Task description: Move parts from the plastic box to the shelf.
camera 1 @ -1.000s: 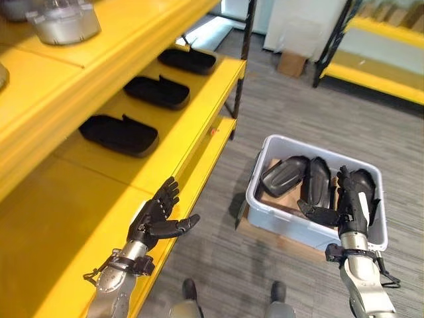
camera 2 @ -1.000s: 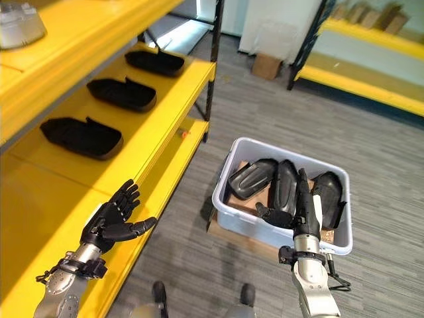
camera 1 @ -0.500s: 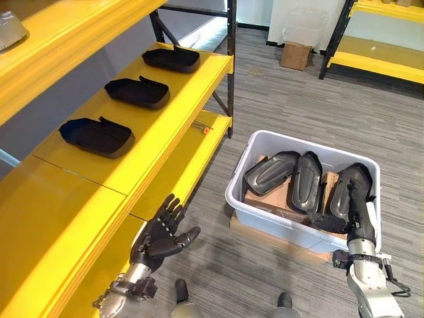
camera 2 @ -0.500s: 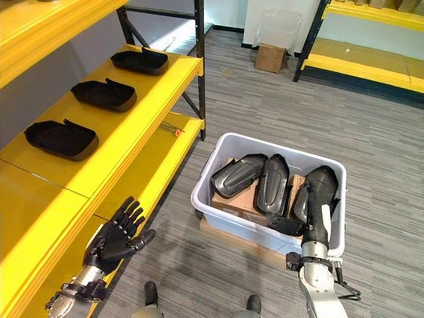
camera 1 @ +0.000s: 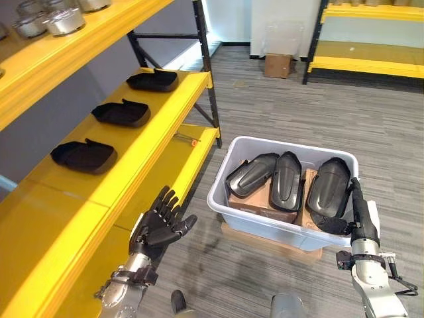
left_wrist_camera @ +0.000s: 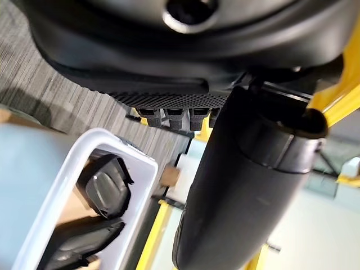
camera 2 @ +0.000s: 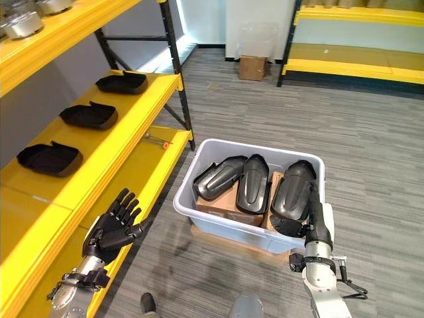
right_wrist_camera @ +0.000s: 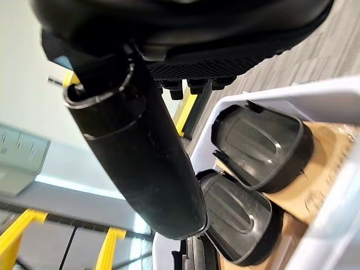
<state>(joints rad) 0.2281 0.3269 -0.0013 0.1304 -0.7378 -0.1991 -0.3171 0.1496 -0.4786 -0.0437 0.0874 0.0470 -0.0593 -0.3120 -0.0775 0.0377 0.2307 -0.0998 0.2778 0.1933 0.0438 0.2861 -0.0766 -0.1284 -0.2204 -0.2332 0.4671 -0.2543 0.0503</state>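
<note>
A white plastic box (camera 1: pixel 250 224) stands on the floor with three black shell-shaped parts in it: left (camera 1: pixel 250 175), middle (camera 1: pixel 287 181) and right (camera 1: pixel 329 187). Three more such parts (camera 1: pixel 84 156) (camera 1: pixel 121 112) (camera 1: pixel 154 80) lie in a row on the yellow shelf (camera 1: pixel 165 116). My right hand (camera 1: pixel 362 215) hangs open at the box's near right corner, fingers straight, thumb by the near end of the right part. The right wrist view shows the parts (right_wrist_camera: pixel 260 147) past its thumb. My left hand (camera 1: pixel 159 224) is open and holds nothing, beside the lower shelf's edge.
Flat cardboard (camera 1: pixel 268 240) lies under the box. Metal cans (camera 1: pixel 63 20) stand on the top shelf. A small orange-tipped tool (camera 1: pixel 187 139) lies on the lower shelf. A black shelf post (camera 1: pixel 207 73), a far cardboard box (camera 1: pixel 277 65) and another yellow rack (camera 1: pixel 368 65) stand behind.
The whole picture has shifted, so the camera has moved and the box now lies nearer the middle. Both hands have stayed open, the right one by the box's near right corner.
</note>
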